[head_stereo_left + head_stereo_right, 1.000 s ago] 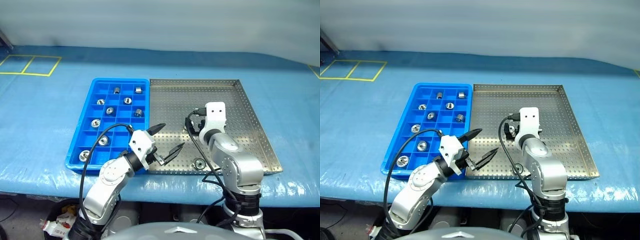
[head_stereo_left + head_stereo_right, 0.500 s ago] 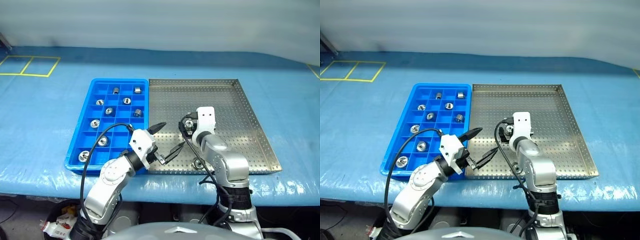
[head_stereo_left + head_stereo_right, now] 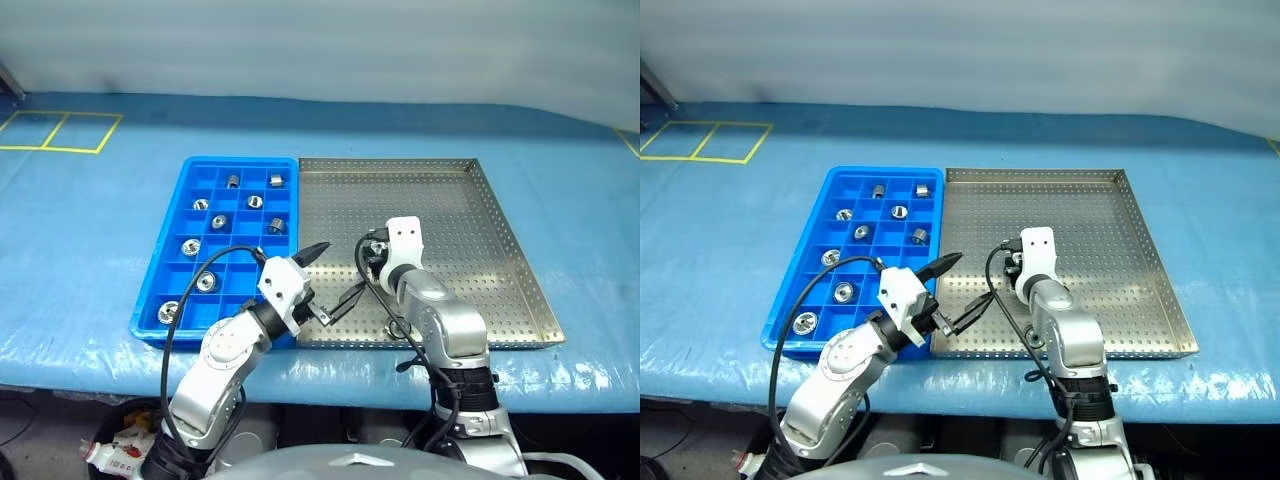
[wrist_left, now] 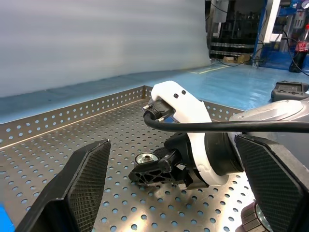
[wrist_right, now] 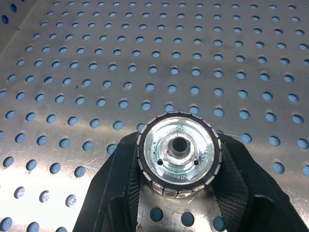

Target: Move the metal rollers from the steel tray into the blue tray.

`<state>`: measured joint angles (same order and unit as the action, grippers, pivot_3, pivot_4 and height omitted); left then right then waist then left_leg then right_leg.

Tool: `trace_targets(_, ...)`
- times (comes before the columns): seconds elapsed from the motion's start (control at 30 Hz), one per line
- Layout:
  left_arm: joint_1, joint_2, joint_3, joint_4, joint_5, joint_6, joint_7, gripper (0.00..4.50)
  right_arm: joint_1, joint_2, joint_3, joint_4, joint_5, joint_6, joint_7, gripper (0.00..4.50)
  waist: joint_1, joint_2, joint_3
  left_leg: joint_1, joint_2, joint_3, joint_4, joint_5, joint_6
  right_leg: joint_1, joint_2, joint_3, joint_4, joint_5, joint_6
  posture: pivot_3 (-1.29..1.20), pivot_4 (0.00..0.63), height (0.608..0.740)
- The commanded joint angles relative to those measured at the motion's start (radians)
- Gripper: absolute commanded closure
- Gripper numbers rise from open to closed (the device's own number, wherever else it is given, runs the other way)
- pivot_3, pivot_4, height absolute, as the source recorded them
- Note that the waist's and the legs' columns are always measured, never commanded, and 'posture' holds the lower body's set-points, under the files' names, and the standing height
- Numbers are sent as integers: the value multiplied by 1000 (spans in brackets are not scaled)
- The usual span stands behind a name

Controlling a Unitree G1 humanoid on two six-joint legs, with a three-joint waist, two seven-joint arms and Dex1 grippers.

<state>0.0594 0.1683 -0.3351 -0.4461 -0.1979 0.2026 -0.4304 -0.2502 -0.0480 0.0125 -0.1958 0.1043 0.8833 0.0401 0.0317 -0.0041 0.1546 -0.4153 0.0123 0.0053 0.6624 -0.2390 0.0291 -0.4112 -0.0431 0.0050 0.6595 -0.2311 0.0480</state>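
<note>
Currently the right gripper [image 5: 177, 193] is lowered onto the floor of the steel tray [image 3: 470, 215], with its two black fingers [image 5: 120, 183] closed against opposite sides of one metal roller [image 5: 178, 153]. That roller stands on end on the perforated sheet, its hollow centre facing the wrist camera. Seen from the left wrist, the same roller [image 4: 146, 158] sits at the tips of the right gripper, in contact with the tray floor.

The left gripper [image 3: 334, 276] hangs above the near left corner of the steel tray, just beside the right gripper. Its fingers [image 4: 77, 188] are spread wide and hold nothing.

A second roller [image 3: 397, 327] lies in the steel tray near the front rim, close to the right arm.

The blue tray [image 3: 165, 262] lies against the left rim of the steel tray, on a blue table cover [image 3: 90, 230]. Nine rollers are distributed among its compartments, one per compartment, among them two [image 3: 232, 181] in the far row and one [image 3: 168, 312] in the near left corner.
</note>
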Motion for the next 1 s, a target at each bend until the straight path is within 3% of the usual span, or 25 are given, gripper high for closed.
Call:
trace_targets(0.03,1,-23,41,-13,21,-34,59,0,-19,-16,20,-57,5,21,21,2786,2,0,0,0,0,0,0,0,0,0,0,0,0,0,0,202,150,740)
trace_targets(0.37,78,-49,93,-60,90,-67,188,0,-193,-10,110,-101,30,48,104,2786,27,-1,1,0,-1,-1,-1,0,0,-1,1,-1,0,0,0,340,150,740)
trace_targets(0.7,198,-93,177,-156,170,-97,348,0,-292,44,207,36,39,-30,190,2786,116,-3,2,-2,-1,-2,-3,0,0,-2,-1,-2,-1,0,-1,482,150,740)
trace_targets(1.0,239,-95,205,-194,169,-82,372,0,-298,83,234,169,33,-83,223,2786,221,-3,2,-3,-2,-3,-3,0,-1,-3,0,-6,-1,-3,1,534,150,740)
